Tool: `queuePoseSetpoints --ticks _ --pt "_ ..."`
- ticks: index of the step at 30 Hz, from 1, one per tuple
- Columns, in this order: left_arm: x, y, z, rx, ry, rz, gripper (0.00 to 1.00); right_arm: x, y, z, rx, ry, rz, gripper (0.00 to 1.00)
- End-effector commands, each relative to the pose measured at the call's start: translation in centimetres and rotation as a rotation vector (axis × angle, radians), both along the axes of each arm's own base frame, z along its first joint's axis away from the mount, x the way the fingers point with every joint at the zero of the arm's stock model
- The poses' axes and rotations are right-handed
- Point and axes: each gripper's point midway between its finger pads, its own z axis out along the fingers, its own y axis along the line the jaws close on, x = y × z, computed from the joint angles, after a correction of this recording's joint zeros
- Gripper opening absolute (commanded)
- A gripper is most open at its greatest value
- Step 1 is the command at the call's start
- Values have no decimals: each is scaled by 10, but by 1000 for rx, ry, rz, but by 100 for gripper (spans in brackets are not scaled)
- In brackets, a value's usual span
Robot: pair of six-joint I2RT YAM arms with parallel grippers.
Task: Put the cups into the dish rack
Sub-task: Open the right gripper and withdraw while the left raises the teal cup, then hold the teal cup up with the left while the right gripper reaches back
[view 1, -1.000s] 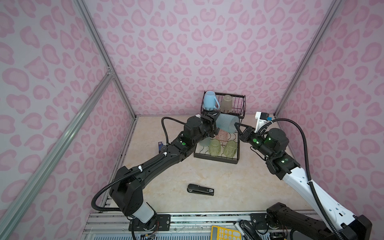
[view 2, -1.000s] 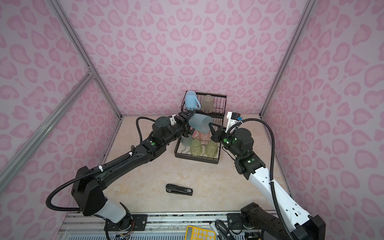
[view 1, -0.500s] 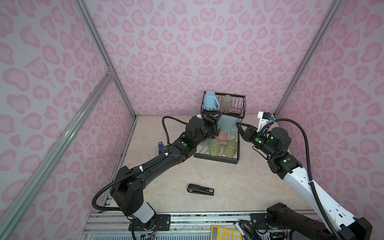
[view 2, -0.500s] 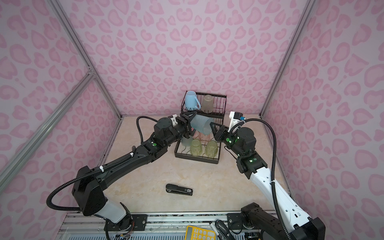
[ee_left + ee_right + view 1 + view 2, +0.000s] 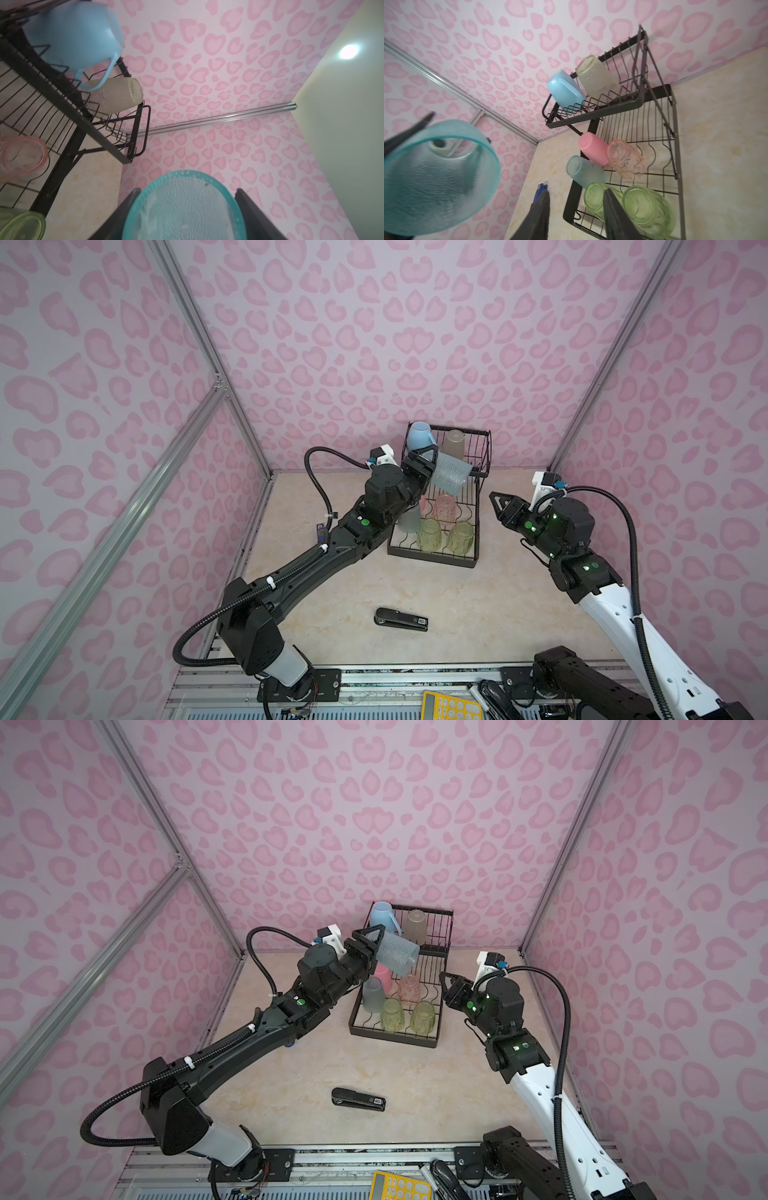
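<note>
Left gripper [image 5: 428, 466] clasping tilted frosted blue-grey plastic tumbler [image 5: 452, 479] above black wire dish rack [image 5: 432, 559], right gripper [image 5: 495, 499] parted, empty, beside rack.

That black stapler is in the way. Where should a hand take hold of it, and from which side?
Take the black stapler across its narrow width, near mid-length, coming straight down from above. It lies flat on the table, long and slim, with both long sides free of anything.
</note>
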Motion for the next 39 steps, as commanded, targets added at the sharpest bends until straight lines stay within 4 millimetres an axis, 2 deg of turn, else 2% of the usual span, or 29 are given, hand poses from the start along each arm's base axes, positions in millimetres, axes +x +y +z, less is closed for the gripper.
queuePoseSetpoints --ticks 1,12,18,26,35,39 --pt "11 -1 18 167 -165 64 49 -1 -14 -23 -106 69 -49 42" --pt "43 -46 35 461 -459 75 48 -6 -20 -50 -182 102 -48 43" --pt "58 -65 27 598 -607 100 49 -15 -16 -56 -201 62 -2 43" --pt "67 -82 27 626 -756 141 48 -26 -10 -52 -226 -41 54 42" --pt "79 -95 19 633 -843 210 48 -33 -5 -67 -198 -57 89 42" --pt "82 -99 17 639 -854 209 48 -32 -3 -65 -210 -71 101 42"
